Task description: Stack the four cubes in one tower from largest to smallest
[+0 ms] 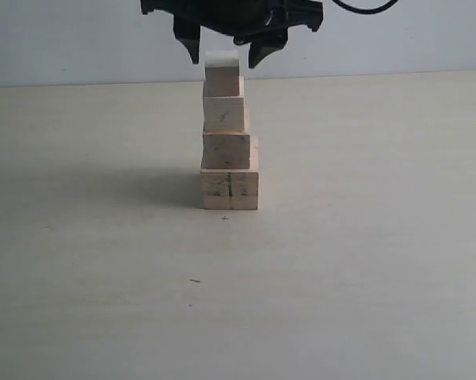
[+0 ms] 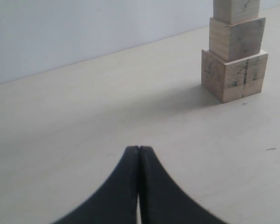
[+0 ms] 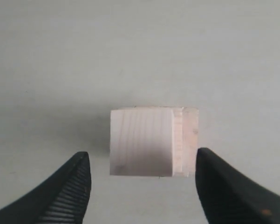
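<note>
**Four cubes stand stacked, black fingers spread around the top one**

The table point(image 1: 364, 261) is a pale cream sheet, matte and almost bare. It carries a tiny cross mark point(image 1: 225, 218) just near of the stack and a soft shadow point(image 1: 135, 186) spreading left from the base. Behind it rises a plain, whitish wall point(image 1: 63, 39).

The tower point(image 1: 228, 134) stands about midway across the table. Its wood is pale and unpainted. The largest cube point(image 1: 230, 188) sits on the table and has a dark seam down its near face. Above it come the second cube point(image 1: 227, 150), the third cube point(image 1: 224, 113) and the smallest cube point(image 1: 222, 74). Their left faces run roughly flush, so the steps show on the right.

From the room, the right gripper point(image 1: 224, 57) hangs over the top with a finger on either side of the smallest cube. Whether the fingers touch it is hard to judge from here. The right wrist view settles it: the fingers are spread, with a clear gap on each side of the smallest cube point(image 3: 142, 142), so the right gripper point(image 3: 142, 156) grasps nothing.

Only the left wrist view shows the left gripper point(image 2: 139, 150). It is well above the table and well apart from the tower point(image 2: 235, 51). Its fingers are pressed together and hold nothing.
</note>
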`<state>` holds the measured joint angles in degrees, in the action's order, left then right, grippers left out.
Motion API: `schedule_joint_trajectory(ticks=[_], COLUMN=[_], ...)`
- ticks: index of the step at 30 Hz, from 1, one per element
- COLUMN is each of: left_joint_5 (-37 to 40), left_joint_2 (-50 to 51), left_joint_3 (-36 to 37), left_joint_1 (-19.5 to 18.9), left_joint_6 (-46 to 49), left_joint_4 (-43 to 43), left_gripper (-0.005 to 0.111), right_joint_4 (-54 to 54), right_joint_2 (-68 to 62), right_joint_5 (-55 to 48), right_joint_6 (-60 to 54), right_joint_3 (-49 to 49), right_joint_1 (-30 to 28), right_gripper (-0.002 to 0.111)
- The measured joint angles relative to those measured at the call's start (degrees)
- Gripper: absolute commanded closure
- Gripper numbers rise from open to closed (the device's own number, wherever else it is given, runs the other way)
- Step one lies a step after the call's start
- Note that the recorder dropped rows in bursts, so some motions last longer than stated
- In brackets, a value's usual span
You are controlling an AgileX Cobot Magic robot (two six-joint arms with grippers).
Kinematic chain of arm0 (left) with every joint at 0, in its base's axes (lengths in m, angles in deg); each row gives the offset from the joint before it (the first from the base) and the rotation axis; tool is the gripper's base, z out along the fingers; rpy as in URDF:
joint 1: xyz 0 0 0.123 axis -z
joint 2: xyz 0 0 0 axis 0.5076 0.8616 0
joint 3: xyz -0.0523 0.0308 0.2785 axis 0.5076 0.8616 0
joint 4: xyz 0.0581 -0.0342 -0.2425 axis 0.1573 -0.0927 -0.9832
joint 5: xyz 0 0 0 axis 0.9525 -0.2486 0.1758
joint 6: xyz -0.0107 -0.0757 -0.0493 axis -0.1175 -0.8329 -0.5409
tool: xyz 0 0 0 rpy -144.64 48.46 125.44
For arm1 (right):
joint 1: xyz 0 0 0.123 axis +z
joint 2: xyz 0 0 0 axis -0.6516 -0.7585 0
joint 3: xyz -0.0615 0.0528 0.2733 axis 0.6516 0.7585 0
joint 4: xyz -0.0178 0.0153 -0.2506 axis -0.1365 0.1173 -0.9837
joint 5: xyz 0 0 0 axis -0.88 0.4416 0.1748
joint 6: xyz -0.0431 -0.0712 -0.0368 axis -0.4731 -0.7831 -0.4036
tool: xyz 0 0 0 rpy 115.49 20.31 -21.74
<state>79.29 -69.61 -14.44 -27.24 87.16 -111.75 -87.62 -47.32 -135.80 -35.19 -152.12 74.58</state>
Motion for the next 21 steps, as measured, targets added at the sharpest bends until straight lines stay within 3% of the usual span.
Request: schedule_joint_trajectory(ticks=[6,8,12,14,21], left_joint_5=[0.00,0.00,0.00,0.00,0.00], left_joint_2=[0.00,0.00,0.00,0.00,0.00], left_joint_3=[0.00,0.00,0.00,0.00,0.00], left_joint_1=[0.00,0.00,0.00,0.00,0.00], left_joint_6=[0.00,0.00,0.00,0.00,0.00], left_joint_4=[0.00,0.00,0.00,0.00,0.00], left_gripper=[0.107,0.107,0.107,0.107,0.107], right_joint_4=[-0.57,-2.71,-12.12,-16.43,-15.89], right_joint_2=[5.77,7.23,8.42,8.38,9.33], right_joint_5=[-0.01,-0.47,-1.91,-1.91,-1.93], right_joint_6=[-4.77,-7.42,-11.35,-12.27,-18.87], right_joint_3=[0.00,0.00,0.00,0.00,0.60], right_joint_1=[0.00,0.00,-2.08,-5.21,-22.98], right_gripper=[0.048,0.060,0.096,0.108,0.108])
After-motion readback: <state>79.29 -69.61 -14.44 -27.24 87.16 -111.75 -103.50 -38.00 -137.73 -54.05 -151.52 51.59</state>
